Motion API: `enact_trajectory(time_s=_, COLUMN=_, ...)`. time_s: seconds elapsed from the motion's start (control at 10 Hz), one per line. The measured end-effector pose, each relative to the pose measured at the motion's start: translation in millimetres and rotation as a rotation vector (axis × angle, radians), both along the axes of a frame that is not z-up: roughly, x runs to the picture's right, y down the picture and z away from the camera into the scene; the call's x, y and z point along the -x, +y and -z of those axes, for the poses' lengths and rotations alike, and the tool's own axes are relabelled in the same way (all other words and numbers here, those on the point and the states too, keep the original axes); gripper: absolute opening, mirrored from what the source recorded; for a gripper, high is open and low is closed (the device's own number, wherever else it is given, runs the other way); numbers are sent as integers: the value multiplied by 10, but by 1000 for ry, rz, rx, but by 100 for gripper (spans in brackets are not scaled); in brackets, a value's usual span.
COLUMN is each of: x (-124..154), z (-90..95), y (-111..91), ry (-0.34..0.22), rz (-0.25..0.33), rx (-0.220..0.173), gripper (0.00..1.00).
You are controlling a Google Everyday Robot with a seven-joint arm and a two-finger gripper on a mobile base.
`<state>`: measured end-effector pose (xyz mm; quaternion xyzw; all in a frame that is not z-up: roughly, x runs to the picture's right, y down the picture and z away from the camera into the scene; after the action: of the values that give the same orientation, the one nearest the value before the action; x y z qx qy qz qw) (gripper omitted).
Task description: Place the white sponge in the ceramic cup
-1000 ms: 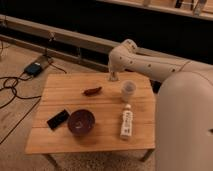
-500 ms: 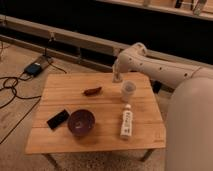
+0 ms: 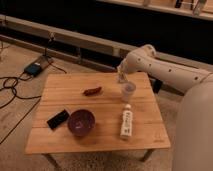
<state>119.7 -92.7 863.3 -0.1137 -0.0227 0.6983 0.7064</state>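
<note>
The ceramic cup (image 3: 128, 91) is small, pale and round, and stands upright on the wooden table (image 3: 65, 87) right of its middle. My gripper (image 3: 121, 76) hangs from the white arm at the table's far edge, just left of and behind the cup and a little above its rim. The white sponge does not show as a separate thing anywhere on the table. The tip of the gripper looks pale, and I cannot tell whether the sponge is in it.
A reddish-brown item (image 3: 92, 91) lies left of the cup. A dark purple bowl (image 3: 81, 122) and a black phone (image 3: 58, 119) sit at the front left. A white labelled bottle (image 3: 126, 123) lies in front of the cup. Cables and a blue box (image 3: 34, 68) are on the floor at left.
My gripper has moved right along the table's far edge, closer to the cup. Things on the table have not moved.
</note>
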Motion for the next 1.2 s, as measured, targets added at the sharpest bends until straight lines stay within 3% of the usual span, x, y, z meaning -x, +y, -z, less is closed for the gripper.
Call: enact_trajectory(time_s=1.2, x=-279, z=-3, y=266, ry=-14, rz=7, rx=-13, gripper=0)
